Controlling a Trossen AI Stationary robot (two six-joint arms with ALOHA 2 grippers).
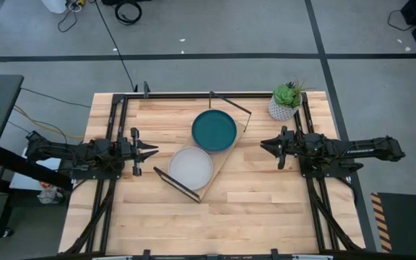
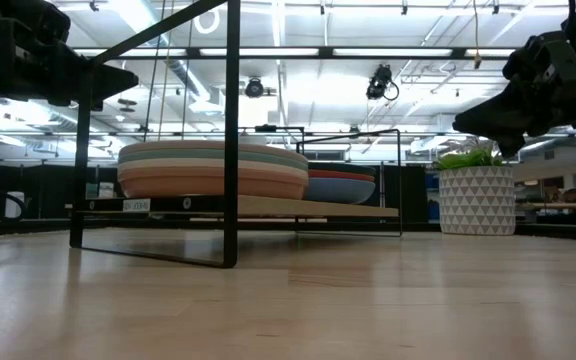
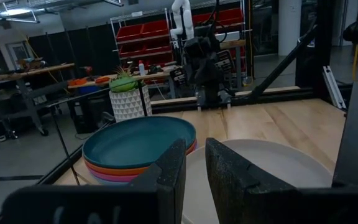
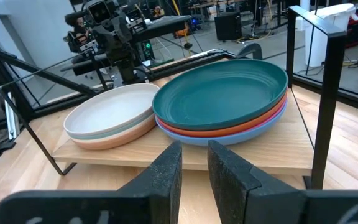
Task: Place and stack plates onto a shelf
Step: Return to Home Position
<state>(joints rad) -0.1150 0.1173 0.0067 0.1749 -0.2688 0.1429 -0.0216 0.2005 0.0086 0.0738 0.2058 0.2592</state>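
Two stacks of plates rest on the shelf, a light board with black wire end frames lying slantwise at the table's middle. The far stack has a dark teal plate on top, with orange and pale blue plates under it. The near stack is topped by a pale cream plate over grey and tan ones. My left gripper hovers left of the shelf and my right gripper right of it. Both are empty and open by a narrow gap, as the wrist views show.
A potted plant in a white patterned pot stands at the table's far right corner. The shelf's wire frames rise above the board at both ends. Bare slatted tabletop lies toward the near edge.
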